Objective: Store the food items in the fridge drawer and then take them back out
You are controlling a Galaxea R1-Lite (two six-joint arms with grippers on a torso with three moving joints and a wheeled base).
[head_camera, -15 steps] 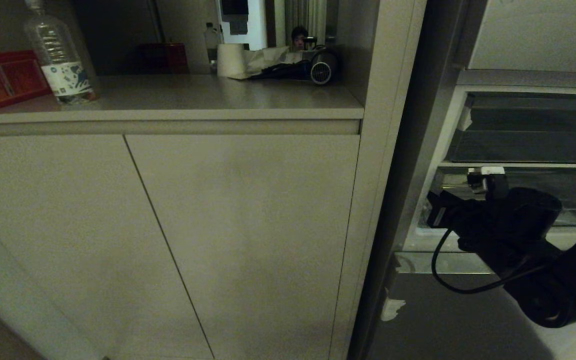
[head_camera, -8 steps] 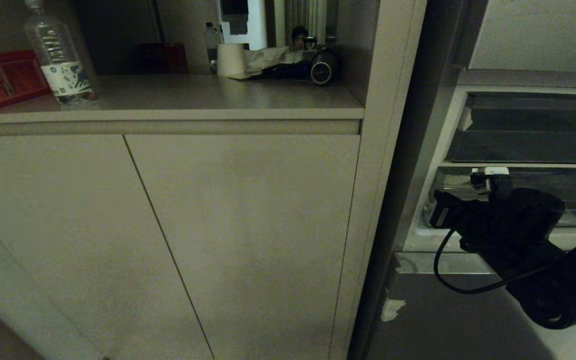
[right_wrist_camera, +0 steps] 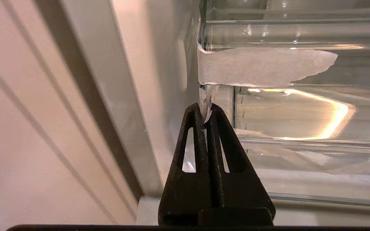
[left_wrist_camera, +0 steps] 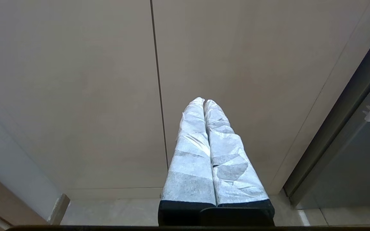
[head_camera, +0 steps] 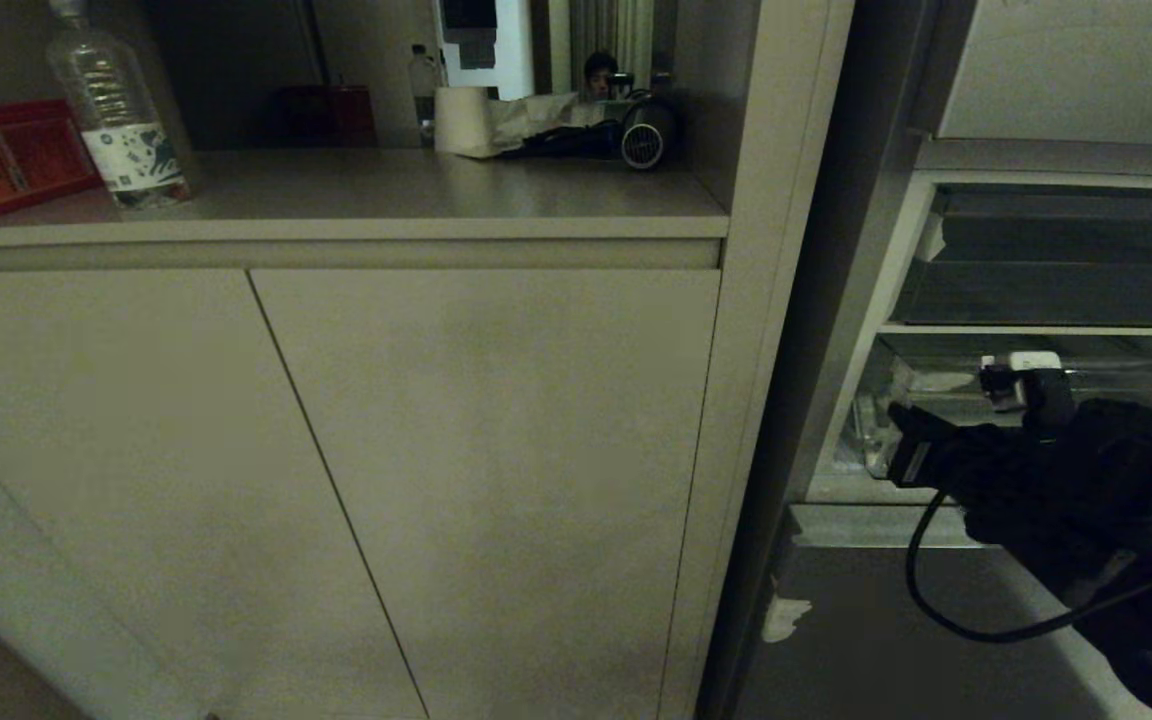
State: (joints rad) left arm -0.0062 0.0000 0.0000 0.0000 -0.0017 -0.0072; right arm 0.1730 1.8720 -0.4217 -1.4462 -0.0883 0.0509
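Note:
The fridge drawer stands pulled out at the right of the head view, its clear plastic bin showing. My right gripper is shut on a thin white tape scrap that hangs from the bin's corner edge, under a wider strip of tape. In the head view only the black right wrist shows, in front of the bin. My left gripper, with white-wrapped fingers, is shut on nothing and points at a low cabinet door. The food items are out of view.
A beige cabinet with two doors fills the left, its counter holding a water bottle, a red box and a paper roll. A grey fridge panel with a tape scrap lies below the drawer.
My right wrist has shifted to the right and a little lower in the head view, still pinching, and more of the clear bin's left end shows. The left arm has not moved.

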